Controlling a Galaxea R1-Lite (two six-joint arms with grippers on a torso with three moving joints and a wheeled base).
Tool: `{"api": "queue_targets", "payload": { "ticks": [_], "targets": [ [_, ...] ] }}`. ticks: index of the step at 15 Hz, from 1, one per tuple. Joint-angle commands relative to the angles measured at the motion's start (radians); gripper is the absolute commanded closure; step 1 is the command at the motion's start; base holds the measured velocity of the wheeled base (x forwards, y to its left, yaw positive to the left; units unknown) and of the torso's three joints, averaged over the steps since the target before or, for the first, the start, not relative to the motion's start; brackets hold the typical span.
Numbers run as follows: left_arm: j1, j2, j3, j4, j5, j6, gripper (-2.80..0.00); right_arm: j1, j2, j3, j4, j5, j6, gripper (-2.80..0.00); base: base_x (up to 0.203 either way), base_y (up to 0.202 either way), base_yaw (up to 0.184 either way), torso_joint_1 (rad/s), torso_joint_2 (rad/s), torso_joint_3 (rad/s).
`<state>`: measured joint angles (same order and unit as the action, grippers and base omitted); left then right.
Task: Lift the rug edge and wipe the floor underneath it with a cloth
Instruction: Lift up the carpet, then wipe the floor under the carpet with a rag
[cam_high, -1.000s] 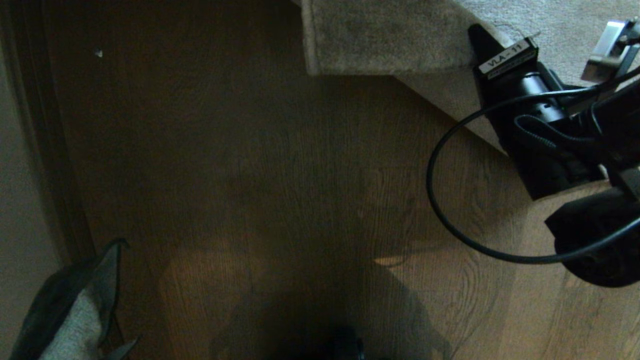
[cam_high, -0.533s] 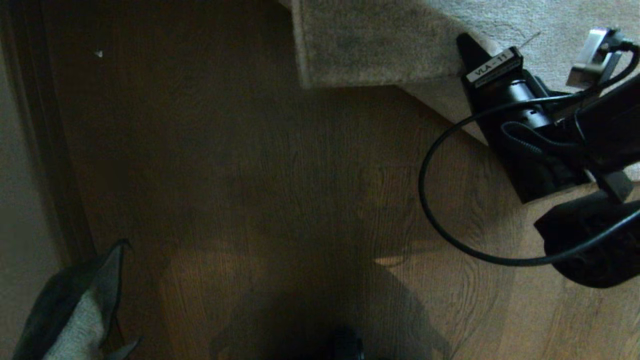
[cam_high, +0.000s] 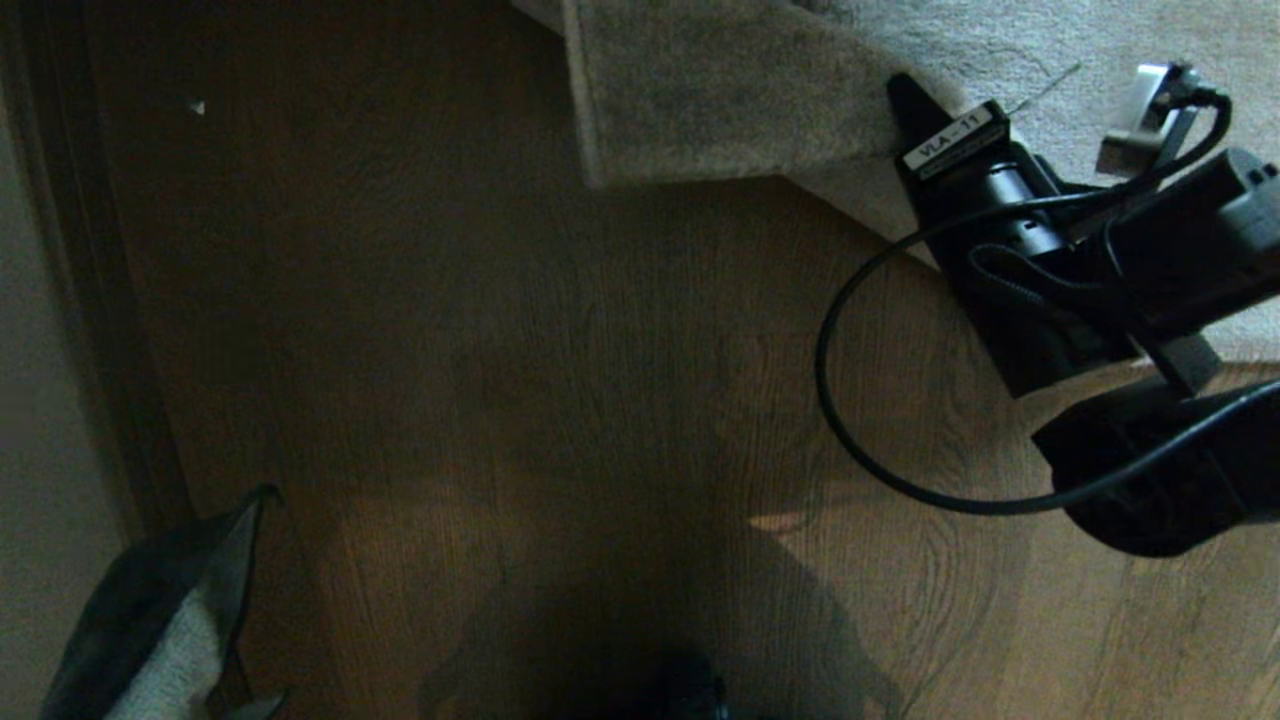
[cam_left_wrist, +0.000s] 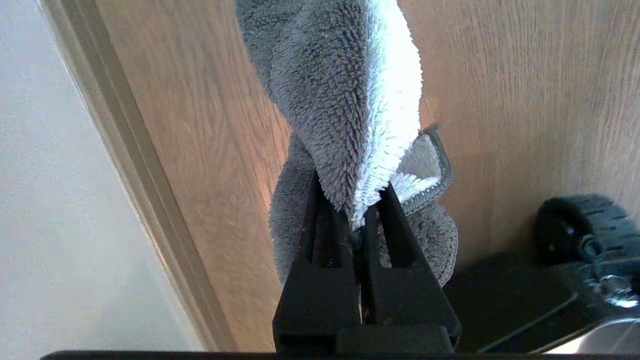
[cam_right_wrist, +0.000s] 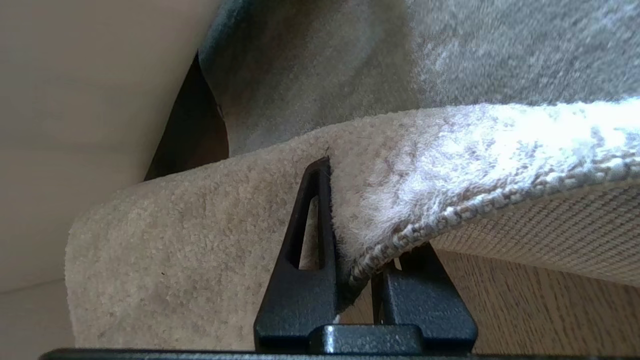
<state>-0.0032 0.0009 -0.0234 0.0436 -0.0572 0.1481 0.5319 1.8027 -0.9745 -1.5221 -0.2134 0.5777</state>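
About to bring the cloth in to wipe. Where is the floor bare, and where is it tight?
Bare dark brown wooden plank floor runs between the lifted grey-beige plush rug edge, the wall skirting at left and the small grey terry cloth in the left gripper. It is tight around the right gripper, which is pinching the rug, and its looping black cable.

The rug edge (cam_right_wrist: 400, 240) is a grey-beige short-pile border with a woven, paler backing showing beneath it. It is lifted off the floor (cam_high: 560, 400) and pinched between black fingers, so the corner flap (cam_high: 720, 90) folds back over the rest of the rug. The floor is dark brown wood with wavy grain, bare where the flap has come away. The cloth (cam_left_wrist: 350, 100) is a fuzzy grey terry piece with a lighter face and a dark stitched border; it hangs bunched, clamped at one fold, above the planks near the wall.
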Motion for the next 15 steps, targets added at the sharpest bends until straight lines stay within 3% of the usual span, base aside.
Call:
{"api": "queue_targets", "payload": {
  "ticks": [1, 3, 7, 9, 11, 15],
  "targets": [
    [0.0, 0.004, -0.02, -0.001, -0.006, 0.011, 0.0, 0.0, 0.014, -0.003, -0.048, -0.001, 0.005, 0.0, 0.0, 0.0, 0.0, 0.0, 0.0, 0.0],
    [0.0, 0.004, -0.044, 0.006, -0.045, 0.011, 0.0, -0.001, 0.02, -0.003, -0.048, -0.001, 0.005, 0.0, 0.0, 0.0, 0.0, 0.0, 0.0, 0.0],
    [0.0, 0.04, -0.039, 0.018, -0.05, -0.003, 0.0, 0.0, 0.027, -0.016, -0.048, -0.001, 0.005, 0.0, 0.0, 0.0, 0.0, 0.0, 0.0, 0.0],
    [0.0, 0.026, -0.032, 0.028, 0.002, -0.104, 0.0, 0.0, 0.032, -0.017, -0.048, 0.0, 0.006, 0.0, 0.0, 0.0, 0.0, 0.0, 0.0, 0.0],
    [0.0, 0.0, -0.008, 0.032, 0.034, -0.139, 0.0, 0.0, 0.038, -0.02, -0.048, 0.0, 0.005, 0.0, 0.0, 0.0, 0.0, 0.0, 0.0, 0.0],
    [0.0, -0.001, -0.01, 0.032, 0.03, -0.075, 0.0, 0.001, 0.044, -0.023, -0.048, 0.0, 0.002, 0.0, 0.0, 0.0, 0.0, 0.0, 0.0, 0.0]
  ]
}}
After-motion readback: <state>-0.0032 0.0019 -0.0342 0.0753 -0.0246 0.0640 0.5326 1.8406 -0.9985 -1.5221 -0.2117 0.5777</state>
